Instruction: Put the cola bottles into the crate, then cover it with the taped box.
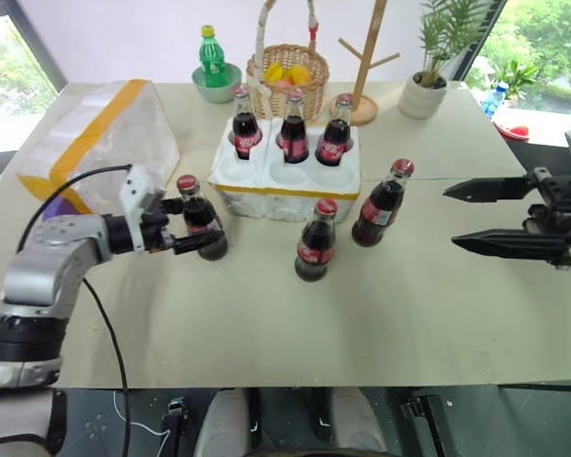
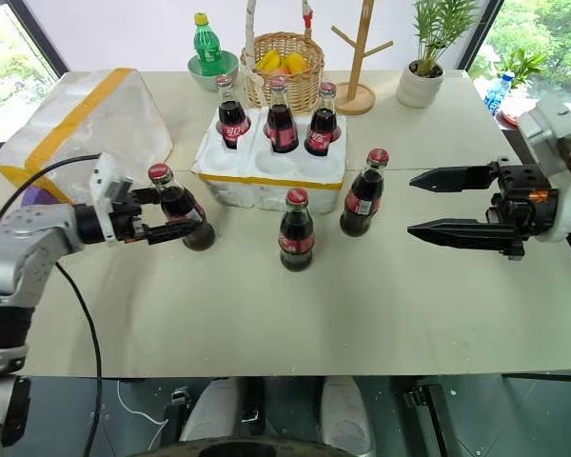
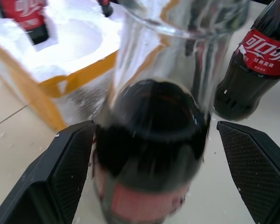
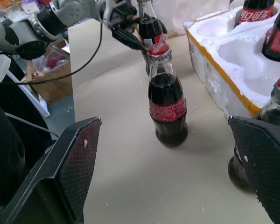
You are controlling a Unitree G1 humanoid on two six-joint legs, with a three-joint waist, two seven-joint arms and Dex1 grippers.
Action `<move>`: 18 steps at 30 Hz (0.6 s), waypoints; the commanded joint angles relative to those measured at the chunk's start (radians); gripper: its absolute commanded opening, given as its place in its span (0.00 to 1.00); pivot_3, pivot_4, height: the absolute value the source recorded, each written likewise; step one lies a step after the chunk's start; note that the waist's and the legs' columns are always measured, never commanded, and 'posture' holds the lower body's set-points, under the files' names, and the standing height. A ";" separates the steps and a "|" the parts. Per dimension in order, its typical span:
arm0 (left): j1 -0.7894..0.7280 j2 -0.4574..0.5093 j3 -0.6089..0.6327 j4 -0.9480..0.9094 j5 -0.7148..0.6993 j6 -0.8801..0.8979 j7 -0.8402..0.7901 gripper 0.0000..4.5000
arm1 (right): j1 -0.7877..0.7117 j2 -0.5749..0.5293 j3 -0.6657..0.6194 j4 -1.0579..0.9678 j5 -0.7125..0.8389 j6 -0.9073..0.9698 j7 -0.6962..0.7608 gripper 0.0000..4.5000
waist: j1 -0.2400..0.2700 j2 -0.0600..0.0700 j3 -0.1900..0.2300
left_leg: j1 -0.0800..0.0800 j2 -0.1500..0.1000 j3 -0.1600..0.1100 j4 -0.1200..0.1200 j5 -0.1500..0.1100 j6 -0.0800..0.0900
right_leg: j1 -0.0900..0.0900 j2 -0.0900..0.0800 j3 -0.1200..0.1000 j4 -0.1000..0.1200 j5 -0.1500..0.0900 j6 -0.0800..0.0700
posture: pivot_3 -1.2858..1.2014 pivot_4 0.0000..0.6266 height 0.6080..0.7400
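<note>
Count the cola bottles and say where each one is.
6. Three stand in the crate's back holes. Two stand on the table in front of it. One stands left of the crate, between the open left gripper's fingers.

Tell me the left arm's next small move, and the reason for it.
Probably shut the left gripper on the cola bottle. Its jaws stand open on either side of the bottle's body, with gaps at both pads in the wrist view, and the bottle stands on the table outside the crate, whose front holes are empty.
</note>
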 commanded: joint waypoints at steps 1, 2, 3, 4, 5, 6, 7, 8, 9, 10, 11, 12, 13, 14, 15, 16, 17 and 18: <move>-0.031 -0.017 -0.036 0.038 0.046 -0.063 -0.032 0.97 | -0.032 -0.005 -0.024 -0.019 0.028 0.001 -0.028 1.00 | 0.000 0.000 0.000 | 0.000 0.000 0.000 0.000 0.000 0.000 | 0.000 0.000 0.000 0.000 0.000 0.000 | 0.52 0.24 1.00; -0.035 -0.026 -0.043 0.048 0.054 -0.071 -0.032 0.97 | -0.037 -0.003 -0.018 -0.019 0.028 -0.001 -0.038 1.00 | 0.000 0.000 0.000 | 0.000 0.000 0.000 0.000 0.000 0.000 | 0.000 0.000 0.000 0.000 0.000 0.000 | 0.52 0.24 1.00; -0.037 -0.032 -0.048 0.056 0.058 -0.073 -0.035 0.92 | -0.041 -0.001 -0.014 -0.019 0.030 0.000 -0.047 1.00 | 0.000 0.000 0.000 | 0.000 0.000 0.000 0.000 0.000 0.000 | 0.000 0.000 0.000 0.000 0.000 0.000 | 0.52 0.24 1.00; -0.032 -0.029 -0.055 0.059 0.065 -0.077 -0.048 0.85 | -0.047 0.001 -0.011 -0.019 0.033 0.000 -0.055 1.00 | 0.000 0.000 0.000 | 0.000 0.000 0.000 0.000 0.000 0.000 | 0.000 0.000 0.000 0.000 0.000 0.000 | 0.52 0.24 1.00; -0.026 -0.026 -0.057 0.057 0.069 -0.081 -0.060 0.79 | -0.053 0.002 -0.010 -0.018 0.036 0.003 -0.061 1.00 | 0.000 0.000 0.000 | 0.000 0.000 0.000 0.000 0.000 0.000 | 0.000 0.000 0.000 0.000 0.000 0.000 | 0.52 0.24 1.00; -0.019 -0.020 -0.053 0.050 0.068 -0.076 -0.068 0.70 | -0.057 0.002 -0.010 -0.018 0.039 0.005 -0.066 1.00 | 0.000 0.000 0.000 | 0.000 0.000 0.000 0.000 0.000 0.000 | 0.000 0.000 0.000 0.000 0.000 0.000 | 0.52 0.24 1.00; -0.014 -0.013 -0.047 0.042 0.061 -0.065 -0.074 0.63 | -0.061 0.003 -0.009 -0.016 0.040 0.004 -0.072 1.00 | 0.000 0.000 0.000 | 0.000 0.000 0.000 0.000 0.000 0.000 | 0.000 0.000 0.000 0.000 0.000 0.000 | 0.52 0.24 1.00; -0.011 -0.006 -0.041 0.034 0.054 -0.054 -0.081 0.63 | -0.065 0.004 -0.008 -0.014 0.041 0.005 -0.077 1.00 | 0.000 0.000 0.000 | 0.000 0.000 0.000 0.000 0.000 0.000 | 0.000 0.000 0.000 0.000 0.000 0.000 | 0.52 0.24 1.00; -0.011 0.010 -0.025 0.012 0.028 -0.023 -0.094 0.63 | -0.071 0.007 -0.008 -0.008 0.039 0.002 -0.086 1.00 | 0.000 0.000 0.000 | 0.000 0.000 0.000 0.000 0.000 0.001 | 0.000 0.000 0.000 0.000 0.000 0.000 | 0.52 0.24 1.00; -0.011 0.021 -0.015 -0.003 0.010 -0.003 -0.105 0.63 | -0.076 0.009 -0.007 -0.004 0.038 0.000 -0.093 1.00 | -0.002 0.000 0.000 | 0.000 0.000 0.000 0.000 0.000 0.001 | 0.000 0.000 0.000 0.000 0.000 0.000 | 0.52 0.24 1.00; -0.022 0.040 0.005 -0.029 -0.034 0.046 -0.126 0.63 | -0.079 0.011 -0.005 0.001 0.036 -0.001 -0.100 1.00 | -0.004 0.000 0.000 | 0.000 0.000 0.000 0.000 0.000 0.001 | 0.000 0.000 0.000 0.000 0.000 0.000 | 0.52 0.24 1.00; -0.028 0.053 0.019 -0.048 -0.065 0.082 -0.140 0.63 | -0.080 0.013 -0.005 0.002 0.035 -0.001 -0.105 1.00 | -0.004 0.000 0.000 | 0.000 0.000 0.000 0.000 0.000 0.001 | 0.000 0.000 0.000 0.000 0.000 0.000 | 0.52 0.24 1.00; -0.059 0.070 0.037 -0.067 -0.117 0.142 -0.162 0.63 | -0.079 0.015 -0.006 0.002 0.035 -0.001 -0.111 1.00 | -0.003 -0.001 0.001 | -0.001 0.000 0.000 0.000 0.000 0.001 | -0.001 0.000 0.000 0.000 0.000 0.000 | 0.52 0.24 1.00; -0.093 0.081 0.050 -0.078 -0.159 0.191 -0.177 0.63 | -0.077 0.016 -0.008 0.001 0.036 -0.001 -0.117 1.00 | -0.002 -0.002 0.001 | -0.001 0.001 -0.001 0.000 0.000 0.001 | -0.001 0.000 0.000 0.000 0.000 0.000 | 0.52 0.24 1.00; -0.142 0.081 0.055 -0.074 -0.190 0.229 -0.183 0.63 | -0.073 0.018 -0.011 -0.003 0.038 0.000 -0.122 1.00 | 0.001 -0.003 0.002 | -0.001 0.001 -0.001 0.000 0.000 0.001 | -0.001 0.000 0.000 0.000 0.000 0.000 | 0.52 0.24 1.00; -0.193 0.075 0.056 -0.063 -0.211 0.259 -0.183 0.63 | -0.068 0.019 -0.014 -0.007 0.039 -0.001 -0.126 1.00 | 0.006 -0.004 0.002 | -0.002 0.000 -0.001 0.000 0.000 0.000 | -0.001 0.000 -0.001 0.000 0.000 0.000 | 0.52 0.24 1.00; -0.224 0.071 0.055 -0.053 -0.221 0.275 -0.181 0.63 | -0.064 0.020 -0.017 -0.011 0.040 0.000 -0.130 1.00 | 0.015 -0.005 0.003 | -0.002 0.000 -0.002 0.001 0.000 0.000 | -0.001 0.000 -0.001 0.000 0.000 0.000 | 0.52 0.24 1.00; -0.259 0.062 0.052 -0.038 -0.227 0.288 -0.176 0.63 | -0.061 0.020 -0.020 -0.016 0.043 0.001 -0.134 1.00 | 0.019 -0.005 0.003 | -0.003 0.000 -0.002 0.002 0.000 0.000 | -0.001 0.001 -0.001 0.000 0.000 0.000 | 0.52 0.24 1.00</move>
